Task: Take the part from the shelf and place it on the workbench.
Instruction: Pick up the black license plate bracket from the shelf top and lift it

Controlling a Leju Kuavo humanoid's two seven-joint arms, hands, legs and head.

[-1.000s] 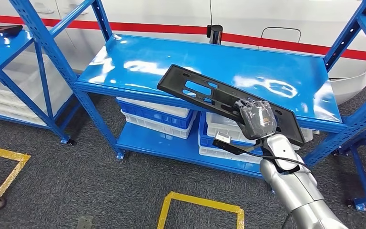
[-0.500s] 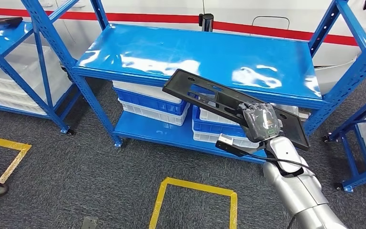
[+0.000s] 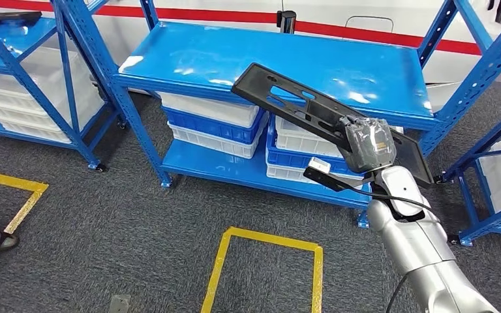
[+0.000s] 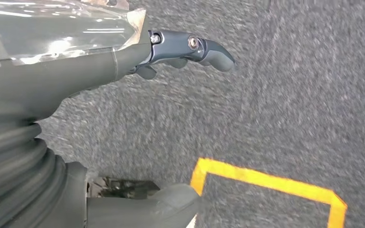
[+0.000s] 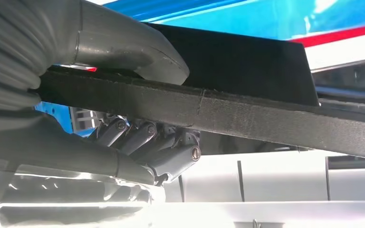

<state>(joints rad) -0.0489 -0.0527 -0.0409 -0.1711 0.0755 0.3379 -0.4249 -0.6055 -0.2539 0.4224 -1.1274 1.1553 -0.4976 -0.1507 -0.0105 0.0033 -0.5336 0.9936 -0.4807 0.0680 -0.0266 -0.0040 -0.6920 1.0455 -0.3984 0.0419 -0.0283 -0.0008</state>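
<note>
gripping black part (image 3: pixel 313 114) flat, long axis running up-left over blue shelf (image 3: pixel 378 78); right hand (image 3: pixel 368 145) fingers (image 5: pixel 142 140) clamped round it.

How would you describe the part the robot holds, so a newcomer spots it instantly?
Start at the blue shelf. In front of its top board, the right hand grips a long black plate. Unlike the white and blue crates below, it is flat, dark and slotted.

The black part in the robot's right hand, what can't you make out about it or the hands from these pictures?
- Black part, head view: the right hand covers its gripped stretch.
- Black part, right wrist view: the right end is cut off by the frame edge, the left is hidden behind the hand; its slots are out of sight.
- Left hand, left wrist view: the nearest finger hides most of the others, and the carpet is motion-blurred.
</note>
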